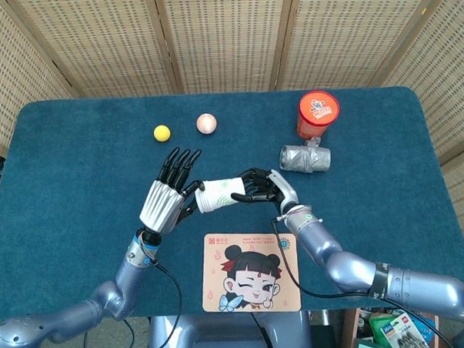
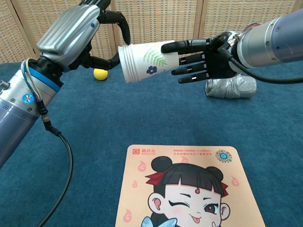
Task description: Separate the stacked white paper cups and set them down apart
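My left hand [image 2: 78, 30] is up in the air, and its thumb and one curled finger pinch the wide rim end of the stacked white paper cups [image 2: 147, 61]; the other fingers stick up and hold nothing. The cups lie on their side between my two hands, above the blue table [image 1: 78, 173]. Their long way runs straight from one hand to the other, with the open end by my left hand and the bottom end by my right hand [image 2: 208, 59]. My right hand holds the bottom end, with its thumb laid along the near side and the lower fingers clear of the cups. Both hands touch the cups, so neither is nearer. I think the next pull should go along that line, hands moving away from each other.
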Action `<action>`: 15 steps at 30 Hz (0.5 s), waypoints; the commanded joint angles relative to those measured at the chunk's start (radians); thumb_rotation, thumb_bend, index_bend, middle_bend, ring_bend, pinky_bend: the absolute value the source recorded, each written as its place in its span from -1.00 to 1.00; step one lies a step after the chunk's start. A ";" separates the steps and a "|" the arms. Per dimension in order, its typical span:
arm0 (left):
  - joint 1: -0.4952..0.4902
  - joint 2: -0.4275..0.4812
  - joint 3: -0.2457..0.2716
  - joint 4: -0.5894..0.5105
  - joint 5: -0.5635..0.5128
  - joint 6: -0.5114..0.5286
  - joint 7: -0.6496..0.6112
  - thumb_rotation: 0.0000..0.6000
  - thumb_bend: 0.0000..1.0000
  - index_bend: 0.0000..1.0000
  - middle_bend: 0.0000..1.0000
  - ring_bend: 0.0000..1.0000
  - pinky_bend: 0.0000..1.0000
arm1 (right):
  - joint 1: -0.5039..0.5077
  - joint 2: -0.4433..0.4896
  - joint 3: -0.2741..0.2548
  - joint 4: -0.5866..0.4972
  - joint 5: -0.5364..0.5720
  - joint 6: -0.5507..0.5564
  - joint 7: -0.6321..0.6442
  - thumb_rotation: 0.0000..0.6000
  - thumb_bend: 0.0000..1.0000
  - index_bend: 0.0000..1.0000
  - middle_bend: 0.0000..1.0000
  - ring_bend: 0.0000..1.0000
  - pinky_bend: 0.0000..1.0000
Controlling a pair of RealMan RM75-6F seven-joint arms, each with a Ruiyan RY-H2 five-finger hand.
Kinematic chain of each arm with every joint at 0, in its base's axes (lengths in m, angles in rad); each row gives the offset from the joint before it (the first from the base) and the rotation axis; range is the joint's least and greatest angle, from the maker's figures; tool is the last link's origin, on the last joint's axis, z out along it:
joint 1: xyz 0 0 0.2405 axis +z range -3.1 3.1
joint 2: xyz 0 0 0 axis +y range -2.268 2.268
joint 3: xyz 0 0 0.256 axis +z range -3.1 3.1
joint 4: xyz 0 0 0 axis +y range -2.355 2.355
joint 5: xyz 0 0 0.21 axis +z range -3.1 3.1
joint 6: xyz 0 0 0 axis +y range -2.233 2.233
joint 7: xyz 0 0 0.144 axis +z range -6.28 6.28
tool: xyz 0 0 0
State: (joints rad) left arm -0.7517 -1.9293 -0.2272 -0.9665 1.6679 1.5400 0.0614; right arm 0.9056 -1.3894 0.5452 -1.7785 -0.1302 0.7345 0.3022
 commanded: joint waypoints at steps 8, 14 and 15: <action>-0.011 -0.012 0.000 0.010 -0.012 -0.004 0.007 1.00 0.00 0.26 -1.00 -1.00 -1.00 | -0.006 0.020 -0.002 -0.002 -0.003 -0.014 0.014 1.00 -0.02 0.15 0.27 -0.01 0.13; -0.016 -0.020 -0.007 0.020 -0.023 0.003 0.004 1.00 0.01 0.37 -1.00 -1.00 -1.00 | -0.014 0.035 -0.004 0.000 -0.009 -0.026 0.028 1.00 -0.02 0.15 0.27 -0.01 0.13; -0.017 -0.020 -0.007 0.023 -0.024 0.004 0.004 1.00 0.02 0.39 -1.00 -1.00 -1.00 | -0.016 0.037 -0.005 0.001 -0.011 -0.029 0.030 1.00 -0.02 0.15 0.27 -0.01 0.13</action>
State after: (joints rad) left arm -0.7678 -1.9490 -0.2342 -0.9440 1.6445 1.5431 0.0656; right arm 0.8910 -1.3533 0.5409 -1.7788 -0.1400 0.7075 0.3309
